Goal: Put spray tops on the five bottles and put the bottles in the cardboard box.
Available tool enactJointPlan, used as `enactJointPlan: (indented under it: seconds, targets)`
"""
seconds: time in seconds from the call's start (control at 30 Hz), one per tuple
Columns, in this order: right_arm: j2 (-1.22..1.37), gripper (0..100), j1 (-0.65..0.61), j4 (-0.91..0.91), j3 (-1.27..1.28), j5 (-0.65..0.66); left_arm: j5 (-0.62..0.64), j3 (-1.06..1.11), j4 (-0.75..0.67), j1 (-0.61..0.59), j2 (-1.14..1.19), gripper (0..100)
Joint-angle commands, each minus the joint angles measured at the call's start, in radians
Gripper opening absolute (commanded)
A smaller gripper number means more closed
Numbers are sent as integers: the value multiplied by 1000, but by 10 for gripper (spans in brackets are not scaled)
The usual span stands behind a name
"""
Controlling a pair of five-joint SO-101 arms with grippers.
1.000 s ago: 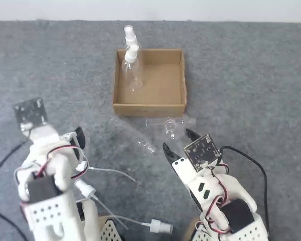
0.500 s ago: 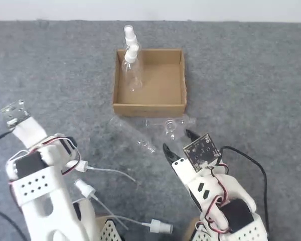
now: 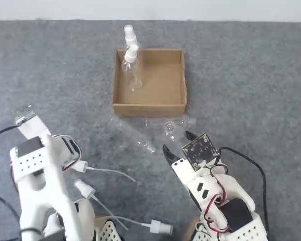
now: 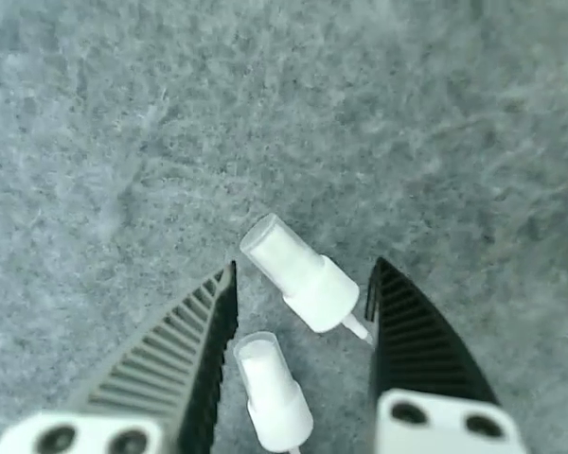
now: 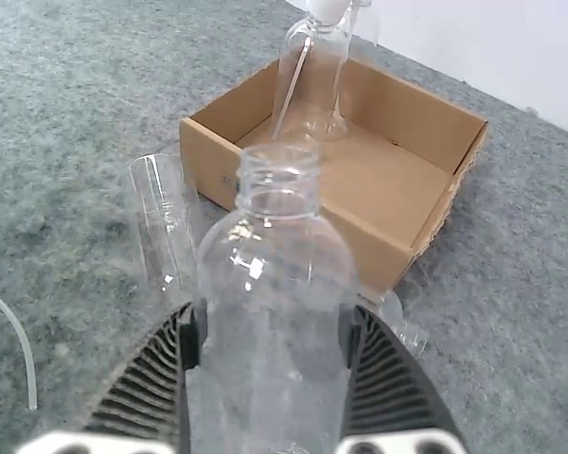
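My left gripper (image 4: 306,272) hangs open just above the grey carpet, with two white spray tops (image 4: 303,279) (image 4: 273,392) lying loose between its fingers. From above, these tops (image 3: 82,166) (image 3: 85,190) lie beside the left arm (image 3: 37,163). A third top (image 3: 160,227) lies nearer the front edge. My right gripper (image 5: 270,317) is shut on a clear uncapped bottle (image 5: 270,274), held neck up in front of the cardboard box (image 3: 149,108). Two capped bottles (image 3: 132,68) (image 3: 129,34) stand at the box's far left corner. Two more clear bottles (image 3: 133,133) (image 3: 189,120) lie before the box.
Thin white dip tubes (image 3: 113,172) trail from the spray tops across the carpet between the arms. A black cable (image 3: 256,168) loops beside the right arm. Open carpet spreads to the left and right of the box.
The left arm has swung over and tipped down, bringing its gripper above the spray tops. The right arm and its bottle have barely shifted.
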Motion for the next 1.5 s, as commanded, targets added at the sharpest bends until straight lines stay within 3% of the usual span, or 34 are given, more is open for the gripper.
enactJointPlan:
  seconds: [0.0,0.33,0.8,1.07,1.27,1.47]
  targets:
    - [-2,9,13,-13,-15,-3,12,-56,-75,-2,81,207]
    - [-4,9,13,-12,-15,-3,12,-56,-175,5,184,206]
    - [-4,9,13,-10,-15,-3,11,-38,-172,5,273,206]
    - [-4,9,13,-8,-15,-3,12,50,-287,77,273,206]
    - [-4,9,13,-7,-15,-3,12,62,-298,121,269,203]
    - [-4,9,13,-7,-15,-3,12,58,-347,181,264,69]
